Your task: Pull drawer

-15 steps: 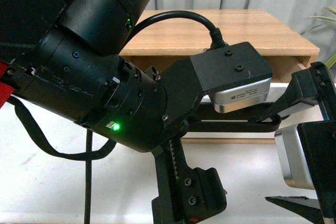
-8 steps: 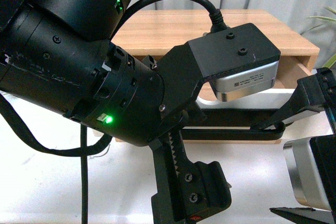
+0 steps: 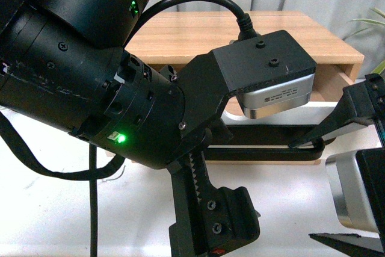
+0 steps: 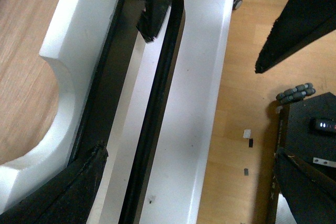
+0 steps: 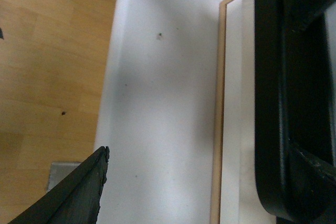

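**At the cabinet front: right finger in the handle, set to let go**

Under the front edge of the cabinet's wooden top (image 3: pixel 240 34), the drawer (image 4: pixel 60 45) shows its white front with the half-round notch. The black handle (image 4: pixel 148 135) runs along it.

The right gripper (image 3: pixel 304 191) has its fingers spread wide and clasps nothing. Its upper finger (image 3: pixel 329 126) reaches the right end of the handle, and the tip appears to sit in the gap behind the bar.

The left gripper (image 4: pixel 179 109) is likewise wide, with nothing between the fingers. One finger (image 4: pixel 63 198) lies across the handle near the notch. The other hangs out over the floor (image 4: pixel 247 129).

Step in hand, as I judge it: the drawer is already out, so take the grippers away from the handle.
- Keep the tip deep behind the bar, or it may slip off.

Hidden or unclear:
- The left arm blocks most of the front view, covering the left half of the cabinet and handle.
- How far out the drawer stands cannot be read.
- Whether the left finger touches the bar cannot be told.
- In the right wrist view the handle is a black mass cut by the frame edge, and the second right finger cannot be separated from it.
- The plain white panel (image 5: pixel 163 103) and the wooden floor fill the rest of that view.
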Robot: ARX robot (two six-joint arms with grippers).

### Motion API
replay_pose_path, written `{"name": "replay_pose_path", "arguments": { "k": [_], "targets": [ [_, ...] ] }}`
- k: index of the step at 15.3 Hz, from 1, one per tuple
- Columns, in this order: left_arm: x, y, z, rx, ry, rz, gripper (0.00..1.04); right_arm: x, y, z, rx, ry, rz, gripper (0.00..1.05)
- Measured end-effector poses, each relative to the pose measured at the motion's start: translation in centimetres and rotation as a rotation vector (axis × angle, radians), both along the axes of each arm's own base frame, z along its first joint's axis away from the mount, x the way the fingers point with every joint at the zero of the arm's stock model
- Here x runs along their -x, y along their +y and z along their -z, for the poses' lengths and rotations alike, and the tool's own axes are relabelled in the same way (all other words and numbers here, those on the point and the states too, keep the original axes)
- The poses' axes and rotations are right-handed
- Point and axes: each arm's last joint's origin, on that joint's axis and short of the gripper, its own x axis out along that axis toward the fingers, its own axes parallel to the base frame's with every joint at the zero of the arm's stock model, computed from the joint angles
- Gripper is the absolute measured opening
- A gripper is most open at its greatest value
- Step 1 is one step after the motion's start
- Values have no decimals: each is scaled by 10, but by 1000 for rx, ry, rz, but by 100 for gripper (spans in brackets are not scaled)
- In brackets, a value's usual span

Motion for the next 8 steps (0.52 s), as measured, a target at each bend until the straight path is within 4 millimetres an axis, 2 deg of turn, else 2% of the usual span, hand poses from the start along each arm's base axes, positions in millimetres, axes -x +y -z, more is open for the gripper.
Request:
{"name": "replay_pose_path", "arguments": {
  "k": [4,8],
  "targets": [
    [2,4,-4,-18,23,-2,98,-3,-1,-13,-16,2,29,98],
    [4,9,-23,6,-4,-6,98,-2,-5,-33,-36,-30,39,98]
  ]
}}
